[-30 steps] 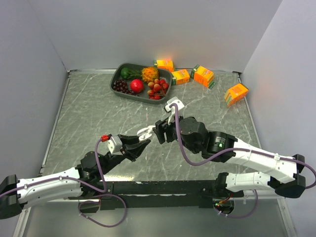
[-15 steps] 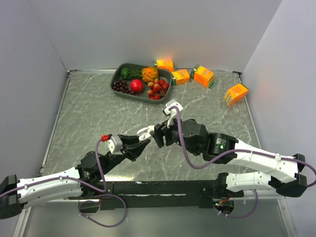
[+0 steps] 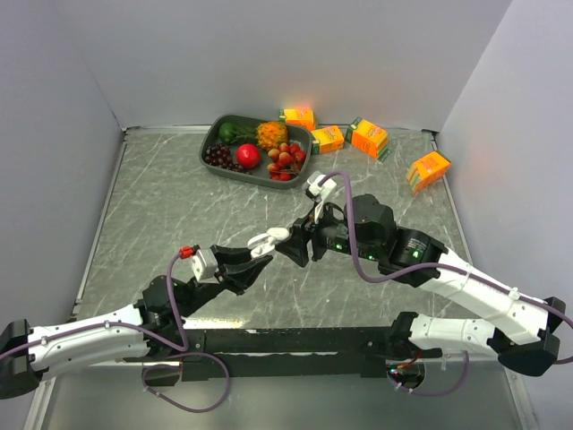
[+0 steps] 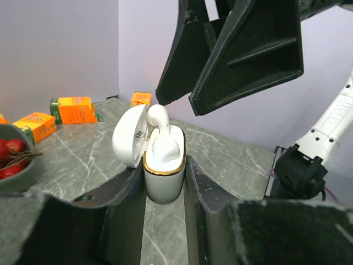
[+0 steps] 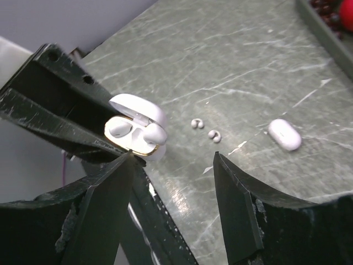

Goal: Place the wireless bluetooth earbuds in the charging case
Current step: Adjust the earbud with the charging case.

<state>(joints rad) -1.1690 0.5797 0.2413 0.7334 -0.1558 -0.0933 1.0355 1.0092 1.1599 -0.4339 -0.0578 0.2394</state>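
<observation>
Grey marble bench [image 3: 161,206]: left claw [image 3: 261,253] pinches the open charging case [image 4: 163,178]; right claw [image 5: 174,159] hangs spread. One earbud [image 4: 158,115] seems proud; a crooked push could pop it out.

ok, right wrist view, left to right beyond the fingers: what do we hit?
In order: open charging case → first loose earbud → second loose earbud → closed white case → dark tray at the top right corner.

Grey marbled tabletop [image 3: 161,206]; a dark fruit tray [image 3: 255,179] and four orange cartons [image 3: 369,137] along its far side; nearer, two tiny white earbuds [image 5: 197,123] near a closed white case [image 5: 284,134].
</observation>
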